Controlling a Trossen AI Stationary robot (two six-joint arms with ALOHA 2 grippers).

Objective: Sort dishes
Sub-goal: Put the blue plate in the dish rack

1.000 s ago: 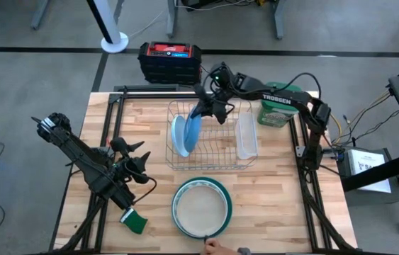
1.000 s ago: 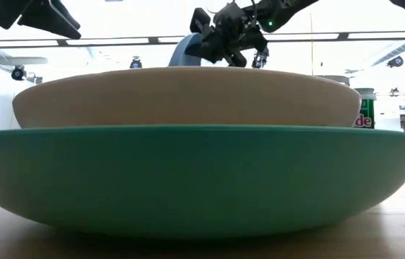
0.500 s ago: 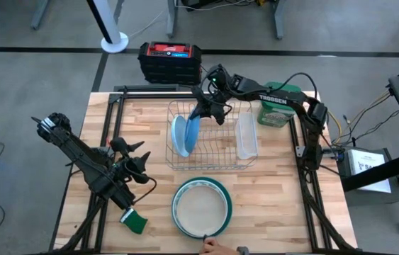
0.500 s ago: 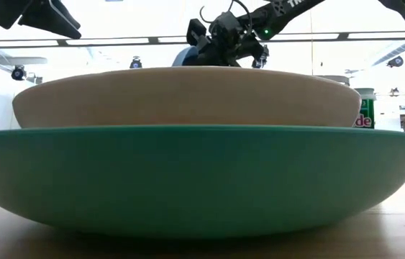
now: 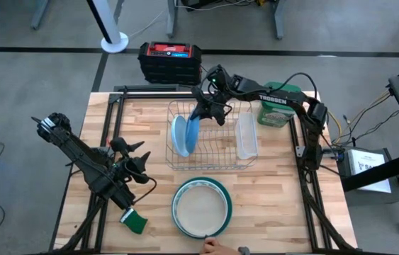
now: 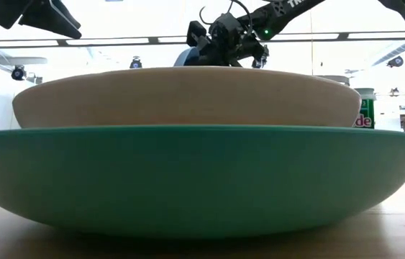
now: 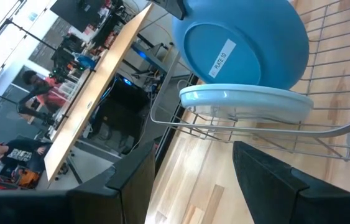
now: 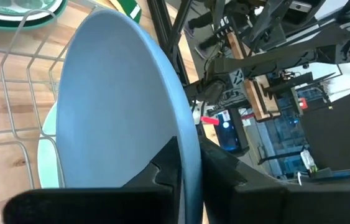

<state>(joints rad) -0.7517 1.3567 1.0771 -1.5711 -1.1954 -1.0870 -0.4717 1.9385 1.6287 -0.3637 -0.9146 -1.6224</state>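
Observation:
A light blue plate [image 5: 193, 133] stands on edge in the wire dish rack [image 5: 220, 164], beside a paler plate [image 5: 178, 137]; both show in the left wrist view, the blue plate [image 7: 243, 43] behind the paler plate [image 7: 243, 101]. My right gripper [image 5: 207, 111] is shut on the blue plate's upper rim. A cream plate [image 5: 200, 209] lies inside the large teal-rimmed plate [image 5: 222, 193] near the table's near edge; in the low view the cream plate [image 6: 188, 97] rests in the teal plate [image 6: 188, 180]. My left gripper [image 5: 137, 164] is open and empty at the left. My right gripper pinches the blue plate's upper rim [image 8: 186, 146] between its two fingers, one finger on each face. The fingers come from above and the far right, slanting down. The plate stands tilted on edge in the rack; its lower edge is hidden behind the paler plate.
A clear oblong dish [image 5: 246, 134] sits at the rack's right end. A green-lidded container [image 5: 278, 112] stands at the far right. A green sponge [image 5: 137, 222] lies near the front left. A black and red case [image 5: 170, 61] is beyond the far edge. A person's hand [image 5: 213, 246] shows at the near edge.
My right gripper has gone down and slightly toward the table's left with the blue plate, lowering it into the rack; in the low view the plate has sunk behind the cream plate. It has held still for the last half second.

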